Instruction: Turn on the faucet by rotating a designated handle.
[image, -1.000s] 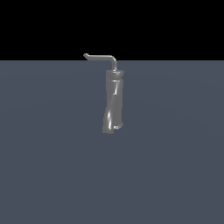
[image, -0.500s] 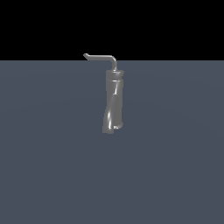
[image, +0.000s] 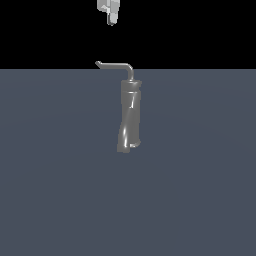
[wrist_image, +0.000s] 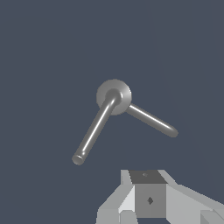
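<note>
The faucet (image: 130, 117) is a tall, twisted, shiny grey column standing on the grey floor. Its handle (image: 116, 65) is a thin bent rod on top; it reaches toward the exterior view's left and ends in a small upturned tip. My gripper (image: 112, 21) hangs well above that tip, touching nothing. In the wrist view I look straight down on the round faucet top (wrist_image: 114, 95). The handle (wrist_image: 94, 129) runs out from it, and a second thin rod (wrist_image: 153, 121) points another way. My gripper (wrist_image: 145, 176) shows its fingers together and holds nothing.
A flat dark grey floor (image: 200, 200) spreads around the faucet. Above it the background is black.
My gripper has come into the exterior view from above, over the handle's tip. The faucet and handle have not moved.
</note>
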